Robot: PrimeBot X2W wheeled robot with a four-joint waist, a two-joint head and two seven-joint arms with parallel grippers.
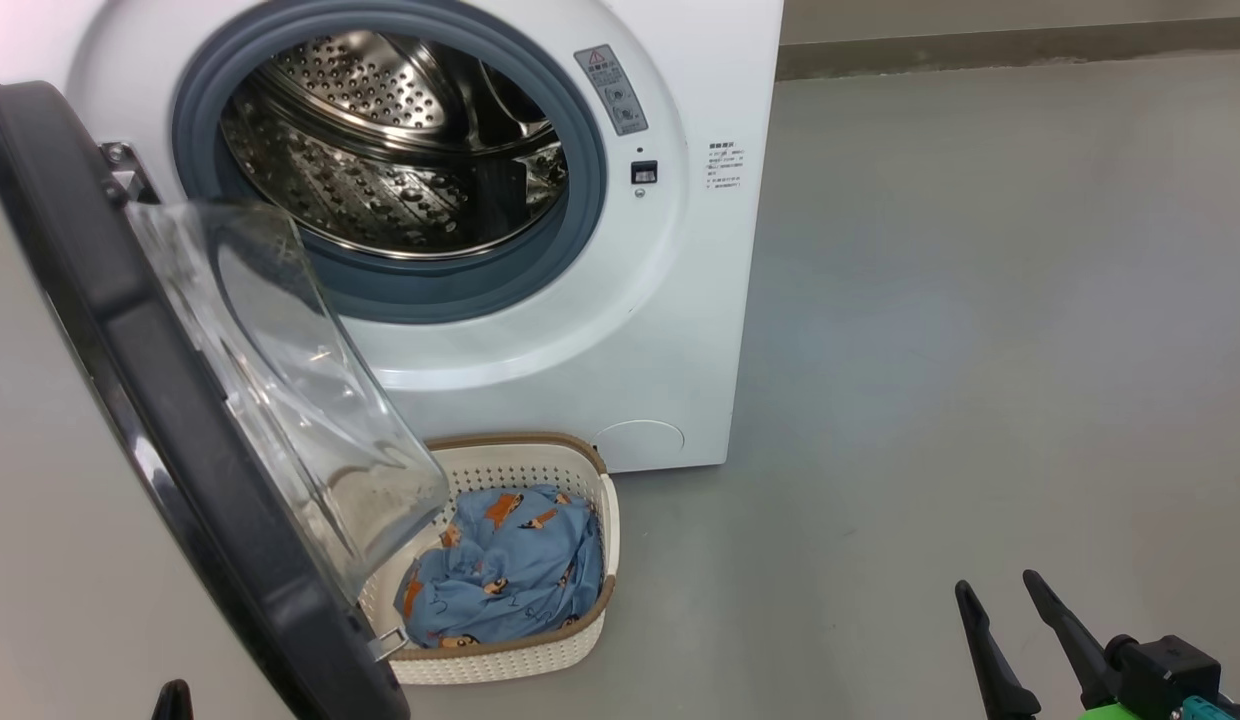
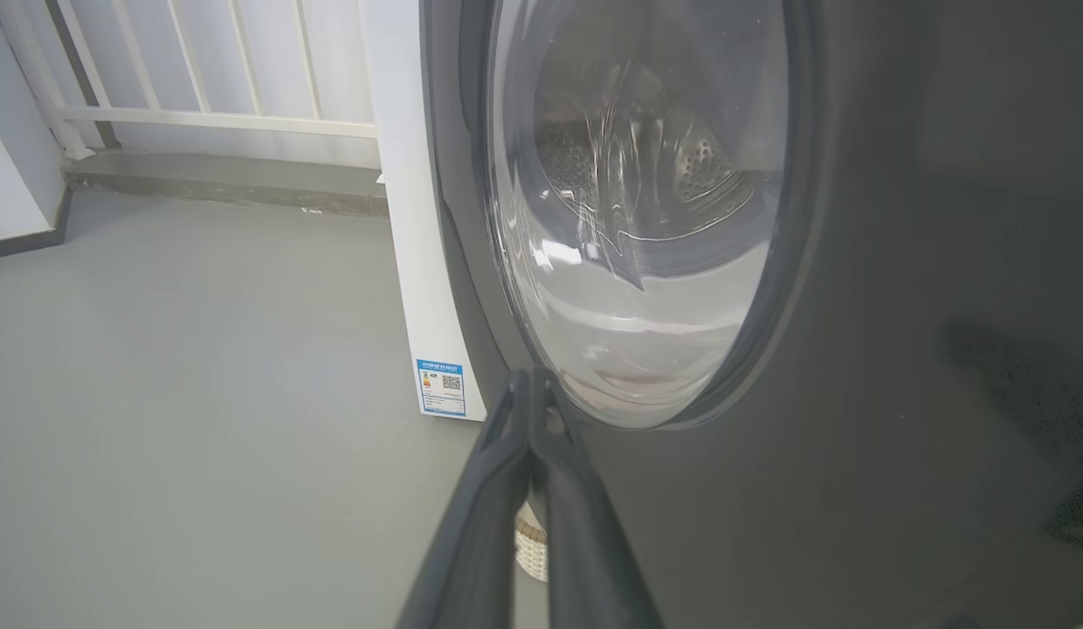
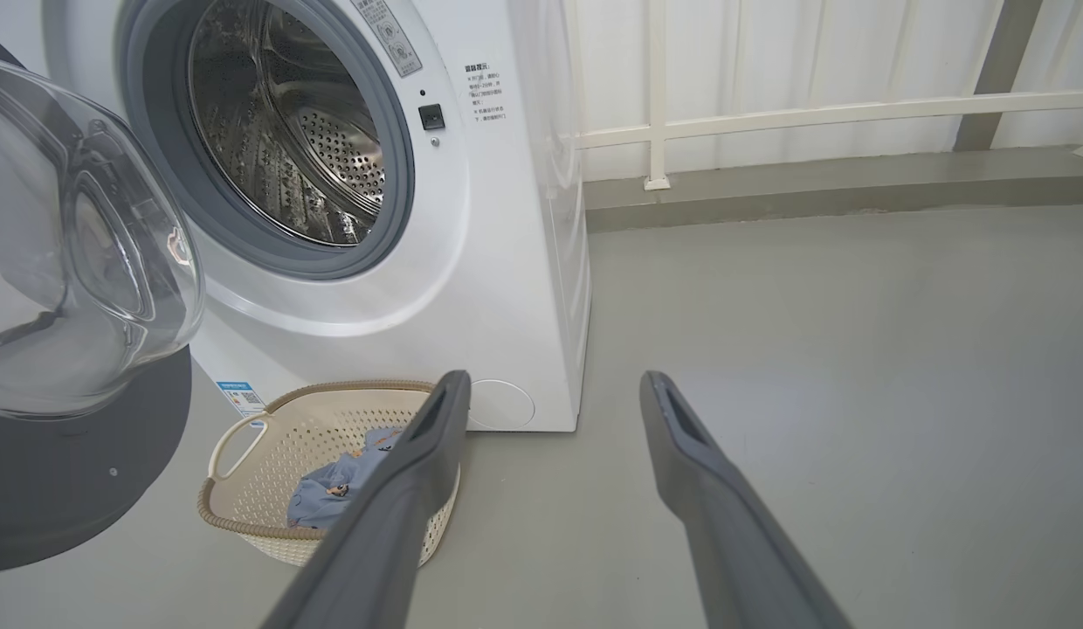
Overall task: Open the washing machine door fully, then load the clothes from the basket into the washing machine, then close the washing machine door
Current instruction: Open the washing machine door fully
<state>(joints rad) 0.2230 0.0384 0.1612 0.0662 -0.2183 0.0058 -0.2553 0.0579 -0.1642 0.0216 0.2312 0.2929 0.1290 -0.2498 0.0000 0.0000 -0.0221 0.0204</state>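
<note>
Left gripper (image 2: 530, 389), lower left, pinched together and empty beside the part-open washing machine door (image 2: 900, 306); a steady push should swing it wide. Right gripper (image 1: 1000, 590) gapes, lower right.

One washing machine (image 1: 660, 330), one door (image 1: 160, 400), one basket (image 1: 510, 655), one clothes (image 1: 510, 570) heap, two hands: left hand (image 2: 530, 376), right hand (image 3: 552, 377).

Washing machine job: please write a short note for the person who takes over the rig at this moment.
Left hand: shut, empty, tips beside the washing machine door, at its outer face.
Right hand: open, empty, over the floor, right of the basket.
Done: door stands open; the drum looks empty.
The clothes lie in the basket, in front of the washing machine.
To do: open door wider if needed, load clothes, close door.
</note>
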